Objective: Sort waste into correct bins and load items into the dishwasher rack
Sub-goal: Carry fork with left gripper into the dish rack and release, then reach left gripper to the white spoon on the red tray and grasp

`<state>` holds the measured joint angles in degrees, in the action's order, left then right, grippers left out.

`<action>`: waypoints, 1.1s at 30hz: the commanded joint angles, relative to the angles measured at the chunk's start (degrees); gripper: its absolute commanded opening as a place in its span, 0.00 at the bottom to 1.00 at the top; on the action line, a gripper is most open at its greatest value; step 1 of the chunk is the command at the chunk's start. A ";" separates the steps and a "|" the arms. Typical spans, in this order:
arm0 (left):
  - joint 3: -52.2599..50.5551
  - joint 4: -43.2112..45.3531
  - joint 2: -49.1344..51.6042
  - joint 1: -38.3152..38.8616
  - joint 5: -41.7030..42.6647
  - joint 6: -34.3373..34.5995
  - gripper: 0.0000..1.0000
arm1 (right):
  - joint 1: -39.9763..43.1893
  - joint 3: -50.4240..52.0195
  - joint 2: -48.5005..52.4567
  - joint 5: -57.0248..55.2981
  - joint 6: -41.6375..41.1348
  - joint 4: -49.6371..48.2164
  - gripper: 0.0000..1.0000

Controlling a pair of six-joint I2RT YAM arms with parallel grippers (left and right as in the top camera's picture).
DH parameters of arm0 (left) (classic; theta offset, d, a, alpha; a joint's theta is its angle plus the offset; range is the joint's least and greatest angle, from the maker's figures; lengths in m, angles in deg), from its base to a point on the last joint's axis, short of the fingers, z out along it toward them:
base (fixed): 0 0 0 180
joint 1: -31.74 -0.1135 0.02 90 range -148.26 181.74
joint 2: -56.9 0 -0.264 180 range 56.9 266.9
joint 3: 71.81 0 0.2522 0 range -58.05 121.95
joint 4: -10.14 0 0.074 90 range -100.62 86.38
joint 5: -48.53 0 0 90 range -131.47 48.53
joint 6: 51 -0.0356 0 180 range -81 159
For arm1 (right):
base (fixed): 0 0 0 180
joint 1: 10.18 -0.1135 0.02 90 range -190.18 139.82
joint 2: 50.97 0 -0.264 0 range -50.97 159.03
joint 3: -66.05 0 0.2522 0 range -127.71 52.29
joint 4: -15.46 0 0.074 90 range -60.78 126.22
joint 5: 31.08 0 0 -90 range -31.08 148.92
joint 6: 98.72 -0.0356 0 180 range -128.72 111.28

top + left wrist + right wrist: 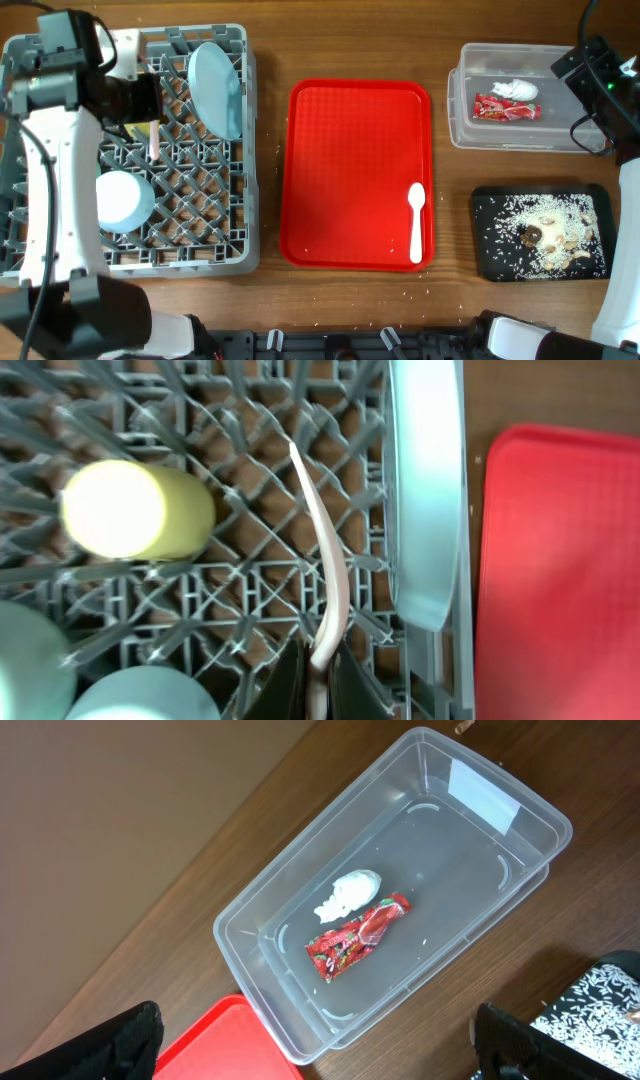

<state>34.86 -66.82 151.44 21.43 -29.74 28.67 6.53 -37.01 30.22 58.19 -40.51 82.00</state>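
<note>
Left gripper (318,682) is clamped on the handle end of the white plastic fork (326,560), with its dark fingers (285,690) pressed to either side. Seen edge-on, the fork is a thin, curved, glossy strip, and its tines cannot be made out. It runs from the jaws toward 12 o'clock over the grey dishwasher rack (250,595). At 10 o'clock from the grip the yellow cup (135,510) sits among the pegs. At 1 o'clock the pale blue plate (428,490) stands on edge. Right gripper (315,1025) hangs with its jaws wide apart, holding nothing. At 12 o'clock beyond it, the clear tub (300,875) contains the red wrapper (358,935) and, just beside it, the white tissue (348,892).
</note>
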 commanded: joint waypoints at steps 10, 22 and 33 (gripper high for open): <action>-7.89 8.00 11.30 0.42 8.44 -3.08 0.12 | 0.02 0.44 -0.79 -1.38 0.11 0.04 1.00; -5.90 7.91 7.13 1.55 8.20 2.32 0.60 | 0.02 0.44 -0.79 -1.38 0.13 0.02 1.00; -3.87 -0.39 -8.22 8.13 10.75 13.90 0.65 | 0.02 0.44 -0.79 -1.38 0.11 0.04 1.00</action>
<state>30.77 -64.65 142.87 22.98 -21.61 38.72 6.53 -37.01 30.22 58.19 -40.51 81.97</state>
